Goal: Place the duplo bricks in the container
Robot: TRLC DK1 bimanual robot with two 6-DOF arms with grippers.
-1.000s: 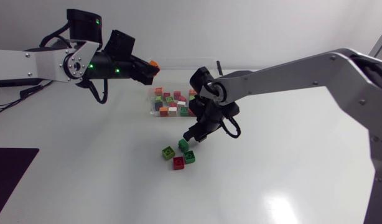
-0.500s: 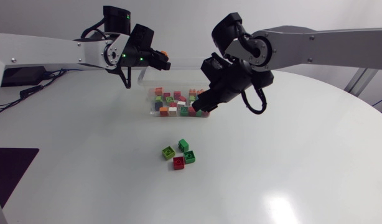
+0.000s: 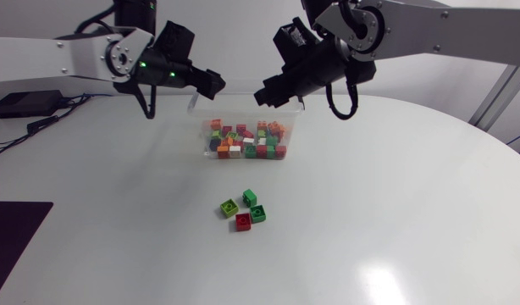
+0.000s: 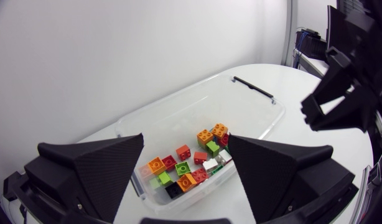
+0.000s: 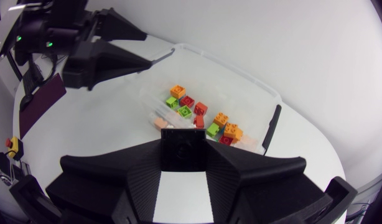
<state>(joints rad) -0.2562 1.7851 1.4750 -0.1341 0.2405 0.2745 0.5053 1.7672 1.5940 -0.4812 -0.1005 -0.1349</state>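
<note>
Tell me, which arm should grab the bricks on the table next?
Probably left: the left end effector is open and empty; the right end effector seems to grip a dark block.

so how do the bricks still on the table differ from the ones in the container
Count: the loose bricks are four; the container bricks are many more. Colour: loose bricks are green and red only; container bricks add orange and white. Both are small duplo bricks.

White round table (image 3: pixel 395 220); dark mat (image 3: pixel 14 237) at left edge.
</note>
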